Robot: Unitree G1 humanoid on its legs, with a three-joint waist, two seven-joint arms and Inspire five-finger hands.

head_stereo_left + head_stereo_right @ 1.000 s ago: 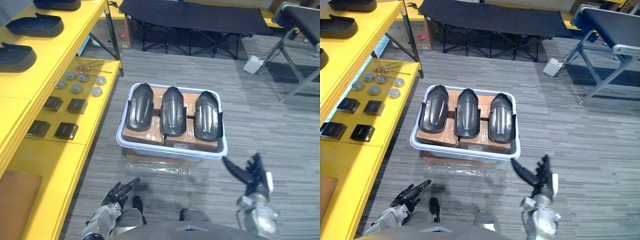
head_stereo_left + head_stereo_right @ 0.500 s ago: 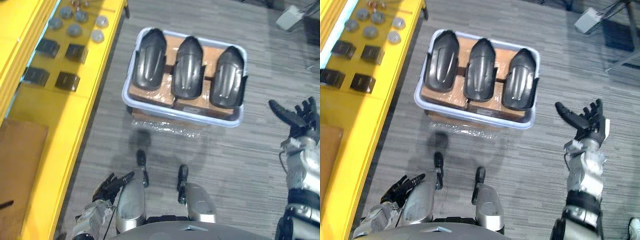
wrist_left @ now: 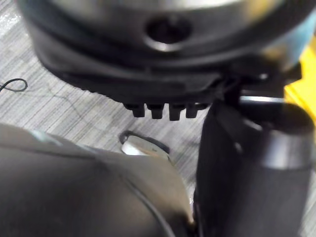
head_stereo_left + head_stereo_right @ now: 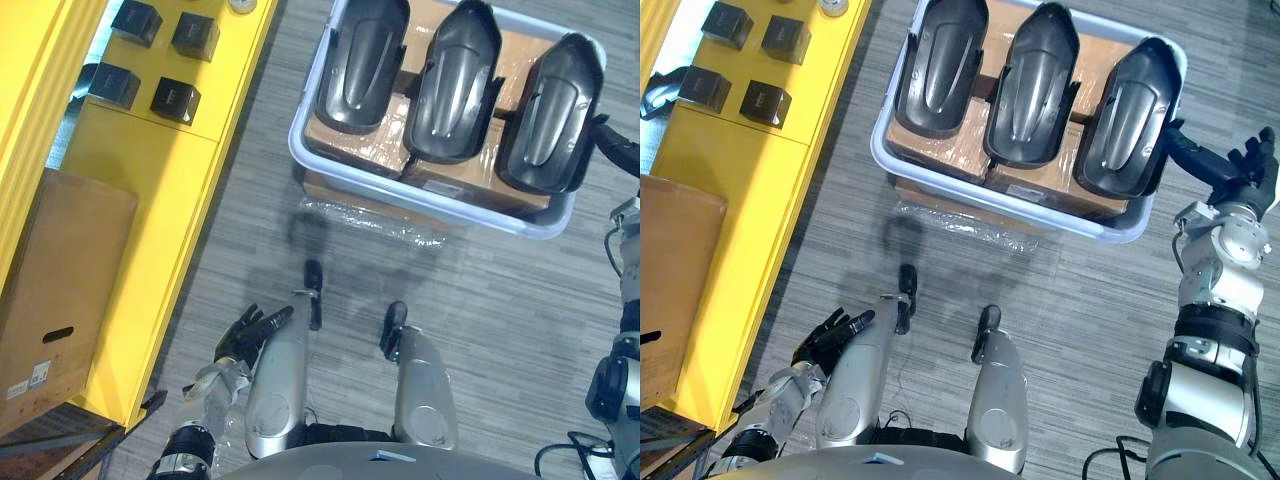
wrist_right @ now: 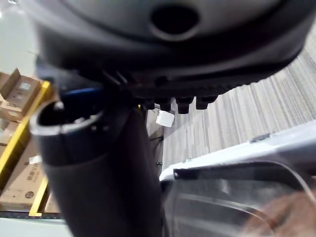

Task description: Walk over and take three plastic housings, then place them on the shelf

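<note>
Plastic housings (image 4: 1033, 80), three dark shells, lie side by side on wrapped cartons (image 4: 1040, 185) inside a pale tub (image 4: 878, 150); none is lifted, so the step in hand is, I judge, the first pick. The right hand (image 4: 1238, 175) hovers just outside the tub's wall, fingers (image 4: 1260, 150) straight and spread, thumb stretched toward the nearest housing (image 4: 1127, 115), holding nothing; whether the thumb tip touches that shell's edge I cannot tell.

To do it well, the hand should probably come over the rim and settle on this nearest shell, thumb under one long edge and fingers inside the open hollow; the thin raised rim looks fit for a pinch, so a wide wrap seems needless; a straight lift should avoid nudging the middle housing (image 4: 1030, 95), which lies just beside it.

The yellow shelf (image 4: 740, 200) lies well away from those fingers, beyond the farthest housing (image 4: 940, 65), and close to the left hand (image 4: 825, 338), which hangs low with fingers loosely apart and empty. A cardboard box (image 4: 670, 280) takes up part of the shelf's deck; small black boxes (image 4: 765, 100) sit further along it; both limit the room for setting shells down. The tub's wall between fingers and shell is the one near obstacle.
</note>
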